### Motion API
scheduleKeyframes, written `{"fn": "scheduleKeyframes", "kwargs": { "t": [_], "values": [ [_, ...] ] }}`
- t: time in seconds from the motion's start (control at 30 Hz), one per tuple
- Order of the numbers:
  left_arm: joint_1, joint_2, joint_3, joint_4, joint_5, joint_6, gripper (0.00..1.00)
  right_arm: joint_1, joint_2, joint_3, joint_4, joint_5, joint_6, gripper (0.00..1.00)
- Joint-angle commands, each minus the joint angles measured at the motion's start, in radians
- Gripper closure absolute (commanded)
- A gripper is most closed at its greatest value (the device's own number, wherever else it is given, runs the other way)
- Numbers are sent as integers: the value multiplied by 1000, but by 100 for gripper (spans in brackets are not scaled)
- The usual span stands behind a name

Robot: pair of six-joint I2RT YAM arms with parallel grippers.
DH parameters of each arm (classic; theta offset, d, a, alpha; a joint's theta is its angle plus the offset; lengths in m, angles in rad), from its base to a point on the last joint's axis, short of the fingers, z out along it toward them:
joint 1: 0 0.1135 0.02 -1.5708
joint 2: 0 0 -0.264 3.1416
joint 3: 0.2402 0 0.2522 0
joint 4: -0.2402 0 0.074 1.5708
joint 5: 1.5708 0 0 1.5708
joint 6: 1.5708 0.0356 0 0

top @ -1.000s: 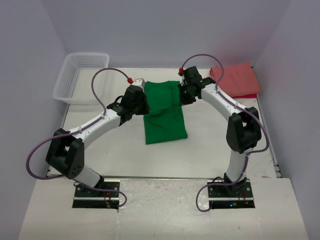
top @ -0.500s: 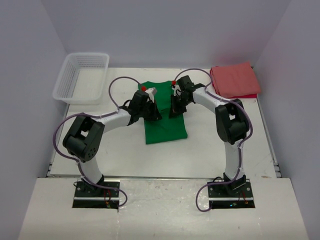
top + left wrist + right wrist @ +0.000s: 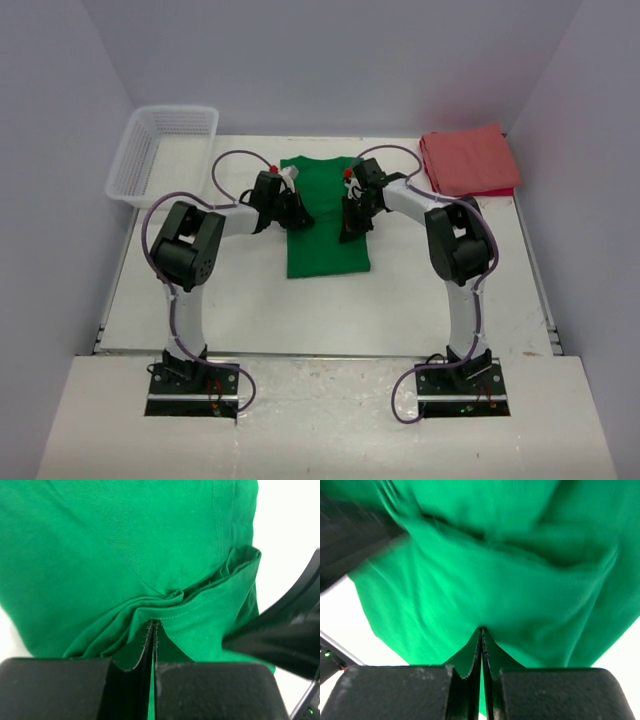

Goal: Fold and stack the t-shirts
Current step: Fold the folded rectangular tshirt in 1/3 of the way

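Sitting at the far left corner of the worktop (image 3: pixel 250 310), a white mesh basket (image 3: pixel 165 150) is well apart from the cloth. To its right the left arm bends inward. The left end effector (image 3: pixel 152 626) is shut and empty, its two fingertips pressing on top of the green t-shirt (image 3: pixel 325 255), inward of the shirt's left edge. The wrist view shows the cloth bunched into wrinkles just above the fingertips.

The green t-shirt lies in the middle of the worktop, between the two arms, with its length running from far to near. Its near part is flat on the surface, and its side edges farther back are partly covered by the two wrists.

At the shirt's right edge, the right end effector (image 3: pixel 481 630) is likewise shut and empty, pressing on top of the green cloth, with a gathered ridge of fabric beyond its fingertips. That wrist view is somewhat blurred. The two end effectors face each other across the shirt at about the same depth.

Farther right, at the far right corner, the salmon-red t-shirt (image 3: pixel 468 160) lies folded into a rough square, apart from the green one.
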Motion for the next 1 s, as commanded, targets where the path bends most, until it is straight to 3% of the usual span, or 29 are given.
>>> {"fn": "scheduleKeyframes", "kwargs": {
  "t": [0.0,0.23,0.5,0.7,0.97],
  "values": [
    [35,51,74,92,33,32,100,-3,-59,-40,12,28,-1,100],
    [55,139,131,138,116,35,100,-3,-114,-73,9,67,-9,100],
    [55,35,27,158,112,38,100,-8,-130,17,-31,134,-21,100],
    [55,-7,-7,119,99,57,100,-19,-3,202,-97,136,-1,100],
    [56,-42,7,99,85,72,100,-48,126,312,-145,154,2,100]
  ]
}}
